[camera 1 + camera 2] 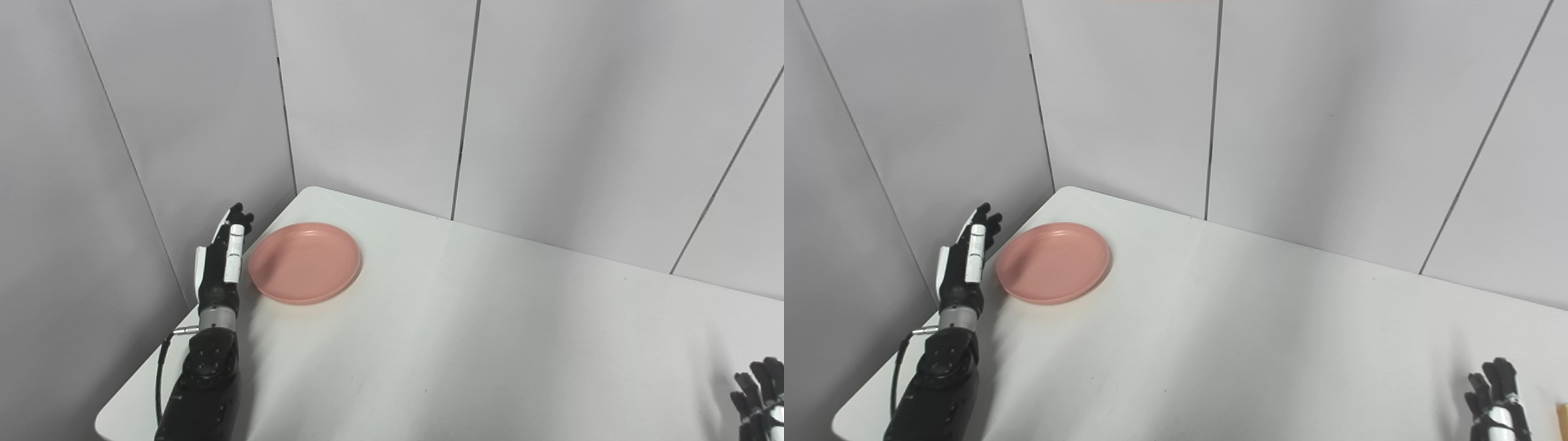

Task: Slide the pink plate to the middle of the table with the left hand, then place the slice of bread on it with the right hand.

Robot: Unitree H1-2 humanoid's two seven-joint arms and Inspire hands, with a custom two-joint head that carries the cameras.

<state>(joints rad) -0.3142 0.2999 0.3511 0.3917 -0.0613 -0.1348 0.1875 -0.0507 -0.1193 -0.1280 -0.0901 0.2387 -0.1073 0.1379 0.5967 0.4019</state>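
While the pink plate (304, 263) lies flat near the far left corner of the white table (465, 331), the left hand (222, 263) stands just beside the plate's left rim, at the table's left edge. Its fingers (235, 245) are straight and held apart, pointing away from the robot, and it holds nothing; whether it touches the rim cannot be told. Its black forearm comes in from the bottom left, with a thin cable looping beside it. At the bottom right, the right hand (1497, 398) shows only partly, cut off by the picture's edge, with dark fingers spread upward and nothing in them. Just right of it, at the very edge of the right eye view, a thin tan sliver (1562, 419) shows, too little to identify. Grey wall panels (367, 98) stand behind the table.
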